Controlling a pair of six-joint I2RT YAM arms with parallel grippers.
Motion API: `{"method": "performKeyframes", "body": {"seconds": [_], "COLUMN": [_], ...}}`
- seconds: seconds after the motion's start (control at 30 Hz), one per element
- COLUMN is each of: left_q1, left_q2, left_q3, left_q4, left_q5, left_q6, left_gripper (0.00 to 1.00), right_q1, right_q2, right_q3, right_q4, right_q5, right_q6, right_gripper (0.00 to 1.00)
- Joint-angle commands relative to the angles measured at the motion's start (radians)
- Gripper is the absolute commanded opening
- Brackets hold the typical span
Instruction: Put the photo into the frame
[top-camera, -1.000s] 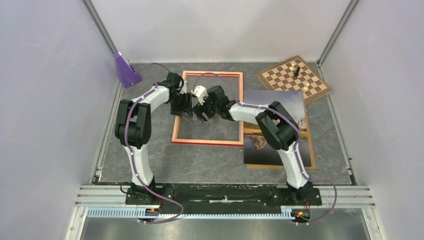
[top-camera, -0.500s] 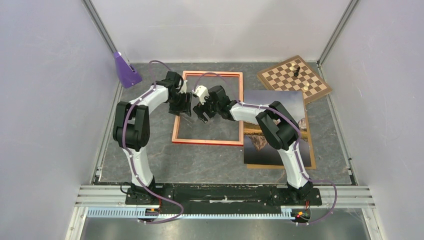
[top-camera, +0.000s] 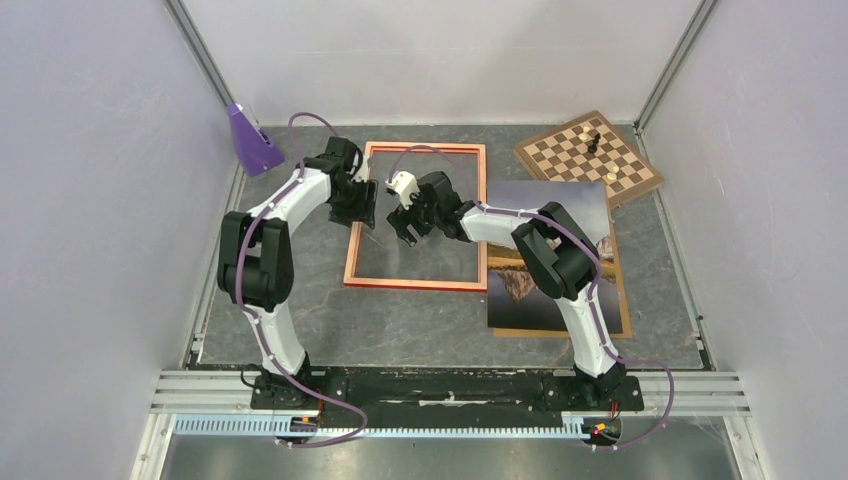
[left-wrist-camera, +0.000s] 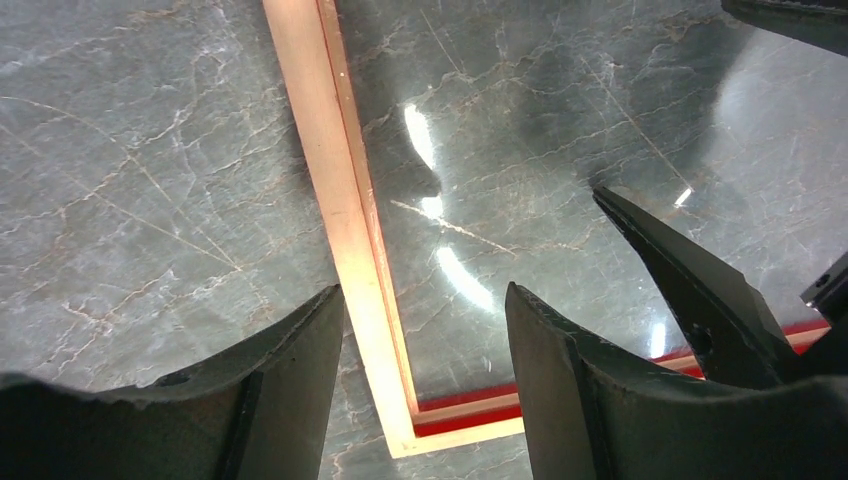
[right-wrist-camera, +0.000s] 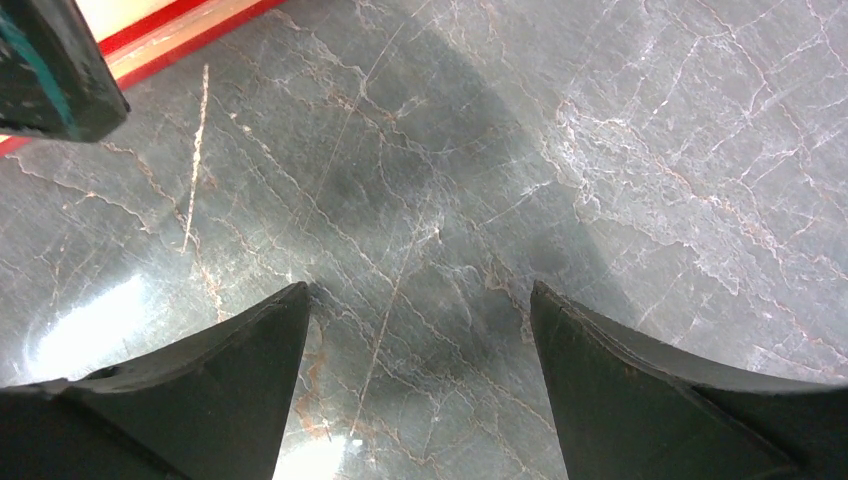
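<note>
Two arms lean in over the grey marble table (top-camera: 400, 335) with elbows up. The left arm (top-camera: 300, 195) angles right toward the frame's left rail. The right arm (top-camera: 500, 222) stretches left across its right rail, and the wrists end up close together. The frame (top-camera: 416, 284) lies flat mid-table, with bare marble showing inside it. The photo (top-camera: 585, 200) is not in it: it lies picture-up just right of the frame on a brown board (top-camera: 622, 310), partly under the right arm. The chessboard (top-camera: 570, 165) sits far right with a few pieces on it, and a purple object (top-camera: 252, 140) stands at far left. From the top view, the left gripper (top-camera: 362, 210) is over the left rail and the right gripper (top-camera: 403, 228) is inside the frame opening, but neither jaw gap is readable from up there. The wrist views settle it. The left gripper (left-wrist-camera: 422, 292) has its fingers apart, astride the rail (left-wrist-camera: 340, 200) without touching it, with the frame corner just below and one right-gripper finger (left-wrist-camera: 690, 290) poking in beside it. The right gripper (right-wrist-camera: 418, 290) has its fingers spread wide with only marble between them, and the frame edge (right-wrist-camera: 170, 35) shows at top left.
</note>
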Motion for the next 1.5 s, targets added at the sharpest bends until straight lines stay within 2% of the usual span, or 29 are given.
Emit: {"method": "performKeyframes", "body": {"seconds": [0.0, 0.47, 0.83, 0.97, 1.17, 1.47], "left_q1": [0.0, 0.016, 0.041, 0.041, 0.041, 0.041], "left_q2": [-0.063, -0.131, -0.268, -0.309, -0.364, -0.407], "left_q3": [0.048, 0.001, 0.006, -0.007, -0.072, -0.151], "left_q4": [-0.018, 0.028, 0.023, 0.022, 0.04, 0.076], "left_q5": [-0.022, -0.014, -0.028, -0.018, 0.008, 0.121], "left_q6": [0.052, 0.055, 0.085, 0.086, 0.085, 0.151], "left_gripper": [0.67, 0.68, 0.74, 0.77, 0.79, 0.84], "right_q1": [-0.007, -0.006, -0.024, -0.09, -0.244, -0.562], "right_q2": [-0.019, -0.155, -0.394, -0.504, -0.721, -1.035], "right_q3": [-0.015, 0.037, -0.025, -0.101, -0.327, -0.671], "right_q4": [-0.027, -0.083, -0.18, -0.2, -0.211, -0.27], "right_q5": [0.018, 0.048, 0.131, 0.162, 0.149, 0.113], "right_q6": [-0.013, -0.044, -0.062, -0.029, -0.031, -0.079], "right_gripper": [0.84, 0.98, 0.98, 0.98, 0.98, 0.98]}}
